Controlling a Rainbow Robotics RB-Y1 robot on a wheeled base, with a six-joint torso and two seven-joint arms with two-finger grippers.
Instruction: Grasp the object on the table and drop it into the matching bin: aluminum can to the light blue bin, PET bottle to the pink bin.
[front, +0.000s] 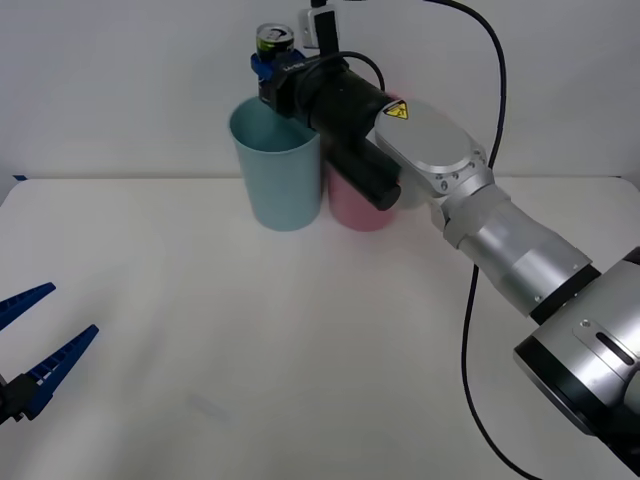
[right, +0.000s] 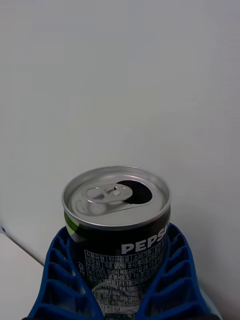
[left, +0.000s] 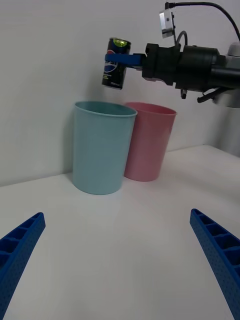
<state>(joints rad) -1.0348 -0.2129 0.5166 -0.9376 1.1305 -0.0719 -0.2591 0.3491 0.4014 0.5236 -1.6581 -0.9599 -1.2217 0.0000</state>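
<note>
The aluminum can, dark with a silver top and green marks, hangs in the air just above the light blue bin. My right gripper is shut on the can, its blue fingers clasping both sides. From the left wrist view the can sits tilted slightly over the light blue bin, with the pink bin beside it. The pink bin is partly hidden behind my right arm. My left gripper waits open at the table's near left.
The white table stretches wide in front of both bins. A black cable loops along my right arm. A white wall rises right behind the bins.
</note>
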